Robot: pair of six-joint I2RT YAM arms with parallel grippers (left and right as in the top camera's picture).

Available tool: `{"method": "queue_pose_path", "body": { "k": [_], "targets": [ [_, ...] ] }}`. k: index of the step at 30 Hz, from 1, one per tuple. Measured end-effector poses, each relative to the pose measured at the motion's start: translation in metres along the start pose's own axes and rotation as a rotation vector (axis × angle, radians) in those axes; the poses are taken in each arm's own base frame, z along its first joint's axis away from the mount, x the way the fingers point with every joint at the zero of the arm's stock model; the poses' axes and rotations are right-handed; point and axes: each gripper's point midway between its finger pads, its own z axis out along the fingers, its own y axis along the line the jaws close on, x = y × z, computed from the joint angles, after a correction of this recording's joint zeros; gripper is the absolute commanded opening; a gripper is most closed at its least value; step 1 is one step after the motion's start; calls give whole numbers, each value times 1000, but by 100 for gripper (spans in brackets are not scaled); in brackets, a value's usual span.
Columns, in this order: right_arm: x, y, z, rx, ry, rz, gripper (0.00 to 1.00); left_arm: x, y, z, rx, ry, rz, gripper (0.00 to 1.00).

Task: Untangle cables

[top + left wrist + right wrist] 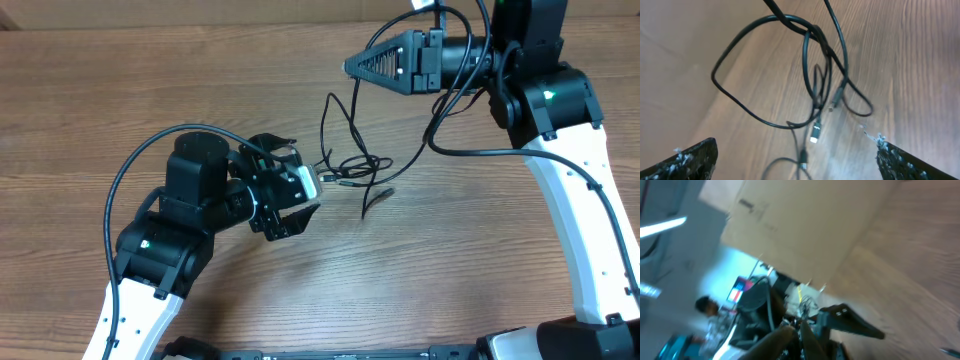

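While the thin black flexible cables with small silvery plug ends are hanging knotted above the brown wooden desk, the left claw is standing fully released just left of them, grasping nothing. The right claw is hanging clenched at the far side, apparently pinching a strand rising from the bundle. Loops are crossing one another, so separation is judged largely outstanding.
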Motion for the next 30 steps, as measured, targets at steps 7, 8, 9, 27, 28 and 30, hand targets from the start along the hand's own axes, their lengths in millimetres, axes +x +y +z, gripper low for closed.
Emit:
{"method": "queue_pose_path", "body": {
  "k": [7, 8, 9, 27, 28, 30],
  "targets": [
    [16, 27, 3, -137, 103, -50, 4, -13, 6, 2, -13, -59, 85, 100],
    [19, 30, 5, -154, 118, -55, 4, -14, 7, 5, -10, -66, 92, 100],
    [22, 33, 6, -169, 131, -60, 4, -14, 8, 7, -7, -71, 95, 100],
    [27, 49, 11, -229, 171, -138, 4, -23, -18, 22, 185, -184, 61, 91],
    [25, 48, 11, -224, 165, -146, 4, -24, -22, 21, 206, -193, 54, 90],
    [21, 47, 12, -208, 146, -157, 4, -26, -31, 19, 249, -213, 39, 88]
  ]
}}
